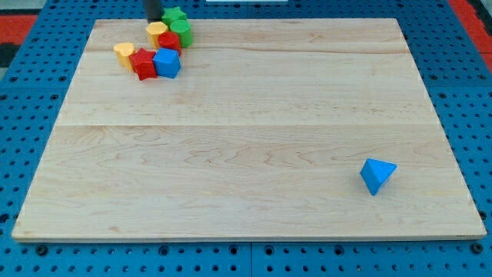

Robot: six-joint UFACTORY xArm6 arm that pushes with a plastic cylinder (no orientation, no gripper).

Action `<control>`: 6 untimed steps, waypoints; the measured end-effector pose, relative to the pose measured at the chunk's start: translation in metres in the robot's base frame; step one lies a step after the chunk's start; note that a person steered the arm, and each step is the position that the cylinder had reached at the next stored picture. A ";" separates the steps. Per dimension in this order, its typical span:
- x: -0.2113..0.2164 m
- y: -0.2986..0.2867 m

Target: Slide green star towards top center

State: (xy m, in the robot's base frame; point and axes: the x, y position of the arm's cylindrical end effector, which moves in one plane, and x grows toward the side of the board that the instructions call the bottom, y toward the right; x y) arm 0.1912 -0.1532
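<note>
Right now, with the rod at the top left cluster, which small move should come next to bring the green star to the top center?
Probably a short push toward the view's right. My tip sits just left of the green star, which lies at the top edge, left of center, above a green round block.

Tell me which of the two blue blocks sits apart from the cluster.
The blue triangular block at the view's lower right, alone on the board. The other blue block touches the red block.

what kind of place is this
Likely a robotics lab bench: a wooden board on a blue perforated table, small coloured blocks such as the green star, and my tip beside it.
</note>
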 end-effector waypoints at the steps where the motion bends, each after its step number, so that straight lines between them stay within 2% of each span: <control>1: 0.001 0.043; 3: 0.016 0.175; 4: 0.060 0.252; 5: 0.068 0.301; 6: 0.017 0.310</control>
State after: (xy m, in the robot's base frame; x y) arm 0.2082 0.1571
